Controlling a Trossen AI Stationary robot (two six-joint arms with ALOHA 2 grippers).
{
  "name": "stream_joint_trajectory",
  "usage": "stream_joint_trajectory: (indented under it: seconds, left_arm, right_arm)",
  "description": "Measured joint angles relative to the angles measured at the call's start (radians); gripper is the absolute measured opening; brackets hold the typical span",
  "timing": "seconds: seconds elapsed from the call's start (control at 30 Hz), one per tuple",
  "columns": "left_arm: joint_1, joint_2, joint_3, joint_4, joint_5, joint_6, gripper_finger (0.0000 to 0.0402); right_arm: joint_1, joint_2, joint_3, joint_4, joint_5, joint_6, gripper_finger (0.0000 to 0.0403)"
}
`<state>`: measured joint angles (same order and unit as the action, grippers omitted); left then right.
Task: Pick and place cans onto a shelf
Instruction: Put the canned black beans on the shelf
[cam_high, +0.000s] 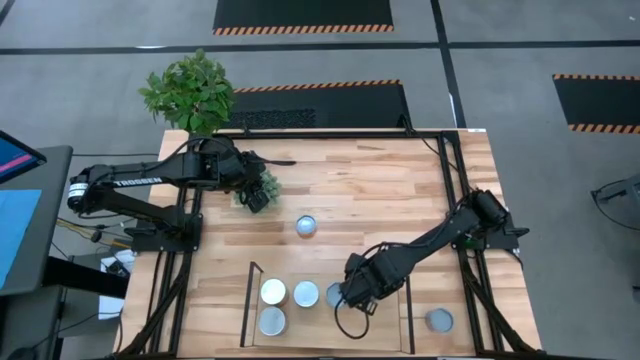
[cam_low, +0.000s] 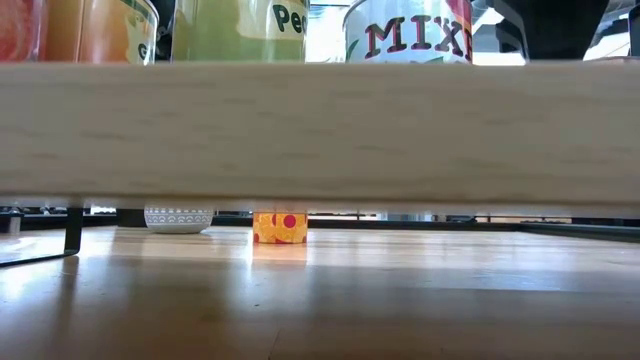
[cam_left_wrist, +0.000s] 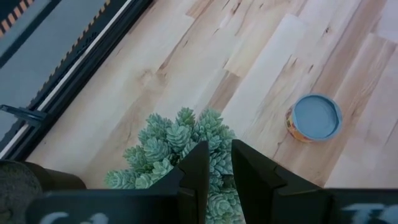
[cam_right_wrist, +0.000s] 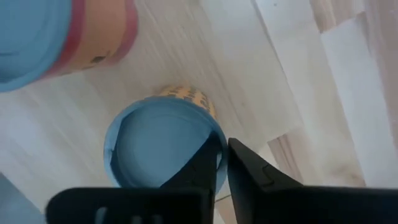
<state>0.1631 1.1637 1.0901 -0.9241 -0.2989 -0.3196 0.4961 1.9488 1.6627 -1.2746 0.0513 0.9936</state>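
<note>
With the right pincer (cam_high: 340, 294) over the shelf (cam_high: 320, 340), its fingers nearly together above a can (cam_right_wrist: 163, 144), lifting off carelessly could topple it.

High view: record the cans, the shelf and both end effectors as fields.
shelf: wooden board, dark brackets at its sides
cans on shelf: four, including the white-topped can
cans off shelf: centre can; right-side can
right end effector: over a shelf can
left end effector: above the small succulent
</note>
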Motion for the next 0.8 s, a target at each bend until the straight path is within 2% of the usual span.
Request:
stream_joint_trajectory:
  seconds: [0.8]
  left_arm:
    - [0.0, 0.0, 0.0, 0.0, -0.002, 0.005, 0.0059]
  right_arm:
    - [0.0, 0.001, 0.038, -0.049, -0.012, 0.011, 0.0132]
